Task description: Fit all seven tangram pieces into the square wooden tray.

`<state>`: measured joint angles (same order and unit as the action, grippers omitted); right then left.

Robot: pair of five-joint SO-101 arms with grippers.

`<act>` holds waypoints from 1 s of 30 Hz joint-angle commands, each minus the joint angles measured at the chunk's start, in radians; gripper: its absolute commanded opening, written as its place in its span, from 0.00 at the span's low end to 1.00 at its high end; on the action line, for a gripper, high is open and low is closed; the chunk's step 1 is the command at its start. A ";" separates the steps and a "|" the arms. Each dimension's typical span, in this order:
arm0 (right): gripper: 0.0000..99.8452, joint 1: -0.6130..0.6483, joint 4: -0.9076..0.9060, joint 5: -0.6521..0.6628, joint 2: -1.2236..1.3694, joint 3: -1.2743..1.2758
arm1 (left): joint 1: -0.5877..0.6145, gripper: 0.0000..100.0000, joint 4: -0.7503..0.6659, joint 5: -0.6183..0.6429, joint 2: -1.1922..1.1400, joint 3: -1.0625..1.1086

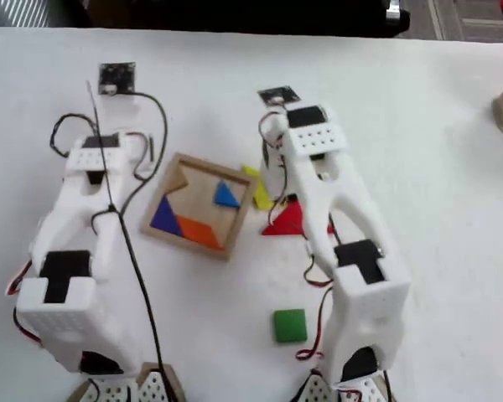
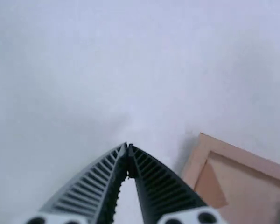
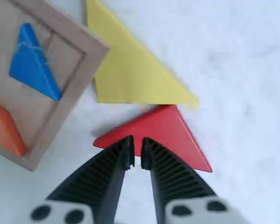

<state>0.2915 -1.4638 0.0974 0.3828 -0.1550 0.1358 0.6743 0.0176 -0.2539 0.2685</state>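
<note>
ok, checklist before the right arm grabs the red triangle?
1. Right gripper at the red triangle's edge: ok.
2. Gripper opening: narrow gap only, not ok.
3. Red triangle apart from yellow triangle: cannot tell, corner looks touching.
4. Free space in tray: ok, partly filled.
5. Left gripper shut, beside the tray corner: ok.
6. Green square away from the tray: ok.

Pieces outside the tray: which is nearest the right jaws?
The red triangle, just past the jaws' tips; the yellow triangle lies beyond it, the green square far off.
</note>
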 commanded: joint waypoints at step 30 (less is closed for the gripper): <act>0.02 -0.197 0.539 -0.006 -0.489 0.710 | -0.503 0.02 -0.384 0.336 0.079 0.296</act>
<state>0.1013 -0.9421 0.0974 -0.0591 0.5585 -0.3844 0.1834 0.3322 -0.1542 0.6828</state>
